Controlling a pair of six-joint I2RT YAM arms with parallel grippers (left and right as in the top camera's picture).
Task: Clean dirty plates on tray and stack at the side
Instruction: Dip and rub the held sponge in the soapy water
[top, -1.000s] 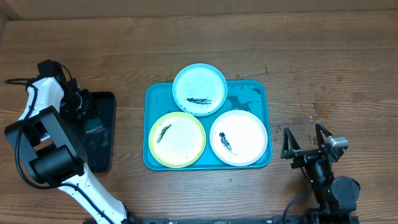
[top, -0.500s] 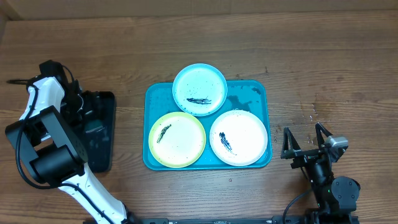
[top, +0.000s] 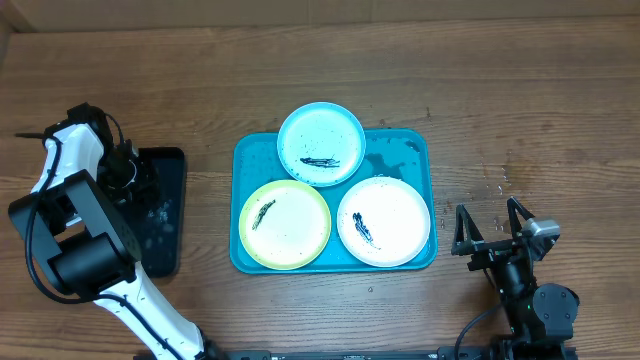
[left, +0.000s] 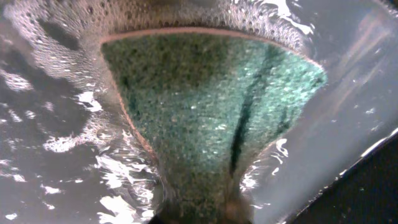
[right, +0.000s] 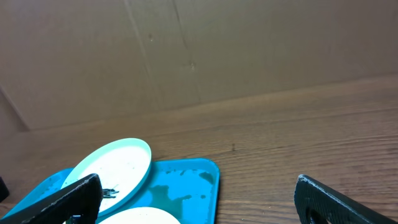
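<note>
- Your left gripper (top: 138, 178) is down in the small black tray (top: 165, 245), with its jaws pinched together on a green sponge (left: 211, 112).
- In the left wrist view the sponge fans out ahead of the grip. It sits in soapy water, and foam (left: 56, 37) is banked along its far edge.
- Your right gripper (top: 490, 228) hangs with its jaws wide apart and nothing between them. It is over bare table (top: 520, 90).
- The turquoise tray (top: 400, 150) lies between your two hands. It is well to the right of the left gripper and just to the left of the right one.
- All three dirty plates sit on that tray, each with a dark smear.
- The white plate (top: 384, 221) is the one nearest your right gripper, just to its left.
- The yellow-green-rimmed plate (top: 285, 225) is beside the white one, on the side toward your left gripper.
- The light-blue-rimmed plate (top: 320, 143) is farther from both hands. It overhangs the tray's far rim, and its near edge touches or overlaps the other two plates.
- From the right wrist, that blue plate appears ahead and to the left of the open fingers.
</note>
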